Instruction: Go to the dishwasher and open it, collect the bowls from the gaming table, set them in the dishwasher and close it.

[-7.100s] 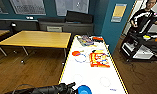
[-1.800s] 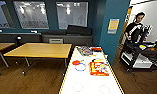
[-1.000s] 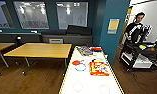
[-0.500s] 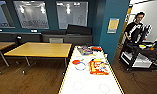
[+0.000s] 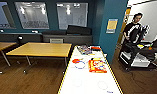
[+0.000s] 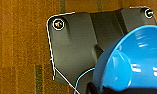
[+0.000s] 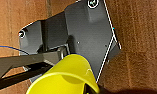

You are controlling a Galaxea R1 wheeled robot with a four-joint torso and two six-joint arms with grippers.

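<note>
**Both bowls in hand, gaming table dead ahead**

Blue bowl [image 6: 129,62] sat at the lower right of the left wrist frame, held above my dark base, wood floor [image 6: 19,50] behind it. Judged the left jaws clamped on it; fingers themselves weren't readable. Yellow bowl [image 7: 66,75] sat low centre of the right wrist frame, same story: carried by the right jaws, its rim towards the camera, floor behind it.

So the relation that mattered: each bowl was already at its own jaws, not on the surface. One bowl per arm, neither arm free for a handle.

Head view: gaming table [image 5: 69,82] filled the lower centre, long axis running straight away from the camera, yellow rim on its left edge. On its surface only graphics and some flat clutter at the far end [image 5: 85,50]; too blurred to name. No bowl seen left on it, so I judged the collecting done.

Around it: yellow-topped table [image 5: 41,48] at centre left, teal wall pillar [image 5: 111,25] at upper right. A person [image 5: 134,30] stood at the right edge behind a dark cart [image 5: 139,55]. The cart and the pillar narrowed the way on the right; left side of the table had open floor.

Dishwasher wasn't in sight from here.
</note>
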